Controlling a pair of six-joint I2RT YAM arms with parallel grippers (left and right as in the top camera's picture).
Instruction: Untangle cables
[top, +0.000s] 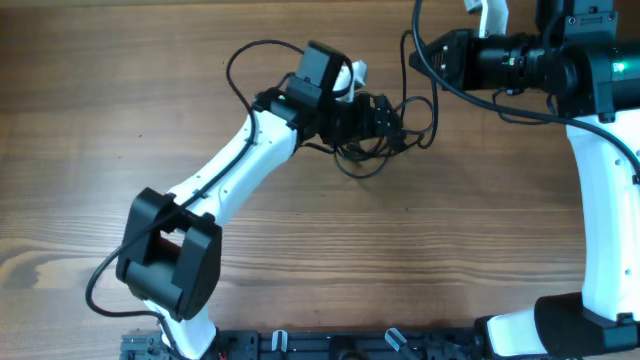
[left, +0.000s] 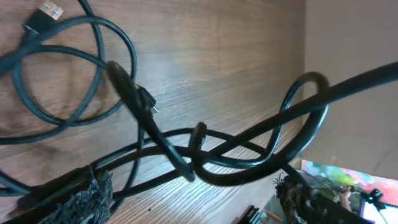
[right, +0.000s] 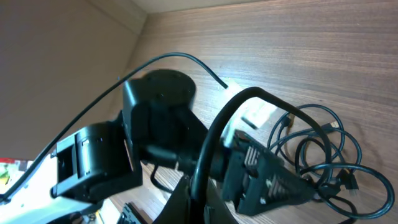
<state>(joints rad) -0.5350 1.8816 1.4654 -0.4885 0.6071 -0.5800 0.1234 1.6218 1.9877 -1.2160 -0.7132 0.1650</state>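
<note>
The cables (top: 362, 158) are thin black cords bunched in a tangle at the middle of the wooden table. My left gripper (top: 385, 120) sits low over the tangle. In the left wrist view its fingers (left: 193, 190) are spread wide, and crossing cords (left: 205, 149) lie between them. A loose loop with a USB plug (left: 46, 14) lies further off. My right gripper (top: 413, 55) is up and to the right of the tangle. In the right wrist view its jaws (right: 239, 202) are shut on one black cord that arches over to the loops (right: 317, 149) beside the left gripper (right: 267, 180).
The left arm (top: 230, 165) runs diagonally from the front left. The right arm's white link (top: 605, 200) stands at the right edge. A black rail (top: 330, 345) runs along the table's front edge. Bare table shows behind the tangle.
</note>
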